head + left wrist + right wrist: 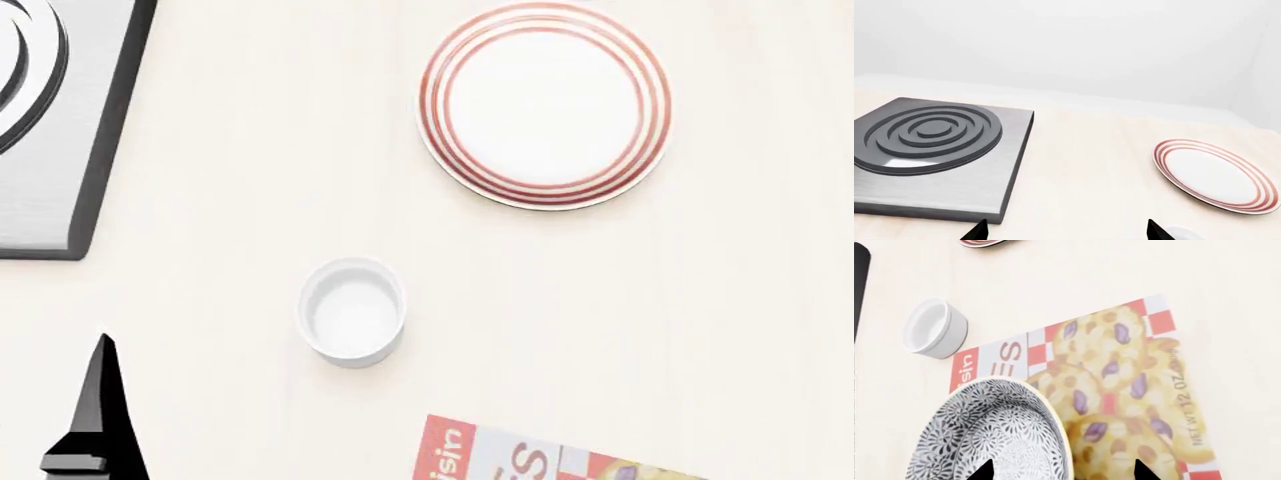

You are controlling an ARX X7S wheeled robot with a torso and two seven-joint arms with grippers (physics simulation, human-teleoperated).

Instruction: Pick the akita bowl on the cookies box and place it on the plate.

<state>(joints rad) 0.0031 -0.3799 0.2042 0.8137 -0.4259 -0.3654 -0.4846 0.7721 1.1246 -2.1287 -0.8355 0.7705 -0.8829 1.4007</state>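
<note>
The akita bowl (991,435), speckled grey and white, sits on the red cookies box (1121,385) in the right wrist view. My right gripper (1062,471) is open and straddles the bowl's rim: one fingertip (984,470) shows over the bowl's inside, the other over the box outside it. The plate (545,105), white with red rings, lies at the far middle of the table in the head view, and only a corner of the cookies box (534,460) shows at the near edge there. The bowl is out of the head view. My left gripper (1066,232) is open and empty, with the plate (1217,175) ahead of it.
A small plain white cup (351,312) stands between the plate and the box, and the cup (934,327) is close to the box's corner. A grey stove slab with a ringed burner (927,132) lies at the far left (40,120). A dark finger of my left gripper (100,420) rises at the near left.
</note>
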